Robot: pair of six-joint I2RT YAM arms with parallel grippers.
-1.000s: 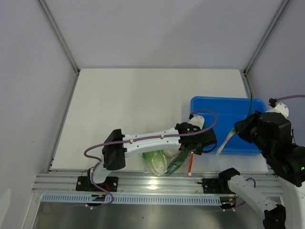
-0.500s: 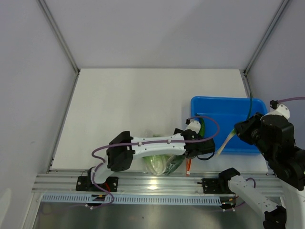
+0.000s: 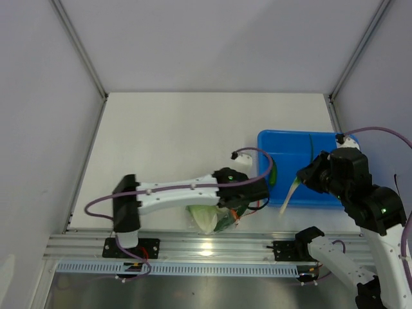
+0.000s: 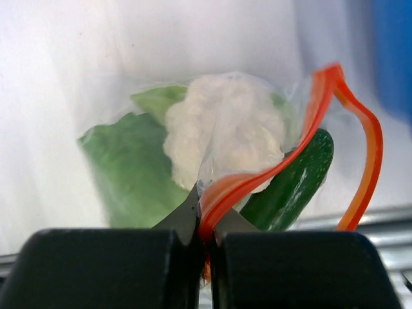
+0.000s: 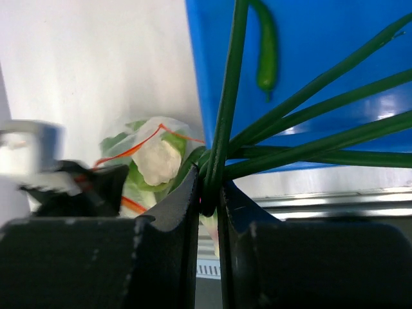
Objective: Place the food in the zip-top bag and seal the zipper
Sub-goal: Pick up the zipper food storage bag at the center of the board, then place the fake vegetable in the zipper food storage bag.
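Observation:
The zip-top bag [image 4: 222, 122] lies near the table's front edge, also in the top view [image 3: 205, 220]. It holds food: a pale leafy vegetable [image 4: 129, 167] and a dark green piece [image 4: 297, 180]. My left gripper [image 4: 206, 222] is shut on the orange-red zipper [image 4: 277, 170] at one end of the mouth; the rest of the strip loops open to the right. My right gripper [image 5: 209, 193] is shut on a bunch of long green stalks [image 5: 228, 96], held in the air over the bin's front edge, pale end [image 3: 288, 196] hanging down.
The blue bin [image 3: 293, 145] stands right of the bag, with a green pepper [image 5: 267, 51] lying in it. The metal rail [image 3: 212, 244] runs along the front edge just in front of the bag. The left arm [image 3: 174, 191] stretches across above the bag.
My left gripper went from open to shut on the zipper, and the arm swung left with the bag shifting left. The right gripper drifted left with its stalks.

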